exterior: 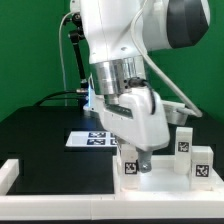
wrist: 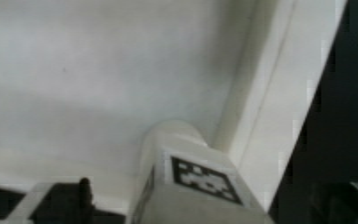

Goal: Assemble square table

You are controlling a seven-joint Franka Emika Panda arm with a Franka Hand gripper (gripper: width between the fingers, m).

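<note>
The gripper (exterior: 141, 157) hangs low at the front of the black table (exterior: 40, 130), right above the white square panel (wrist: 105, 90). A short white leg (wrist: 197, 170) with a marker tag stands on the panel close to its raised rim, directly below the gripper. The fingers are open; whether they are touching the leg cannot be told. Two more tagged legs (exterior: 184, 140) (exterior: 202, 163) stand near, toward the exterior view's right. The marker board (exterior: 90, 139) lies behind.
</note>
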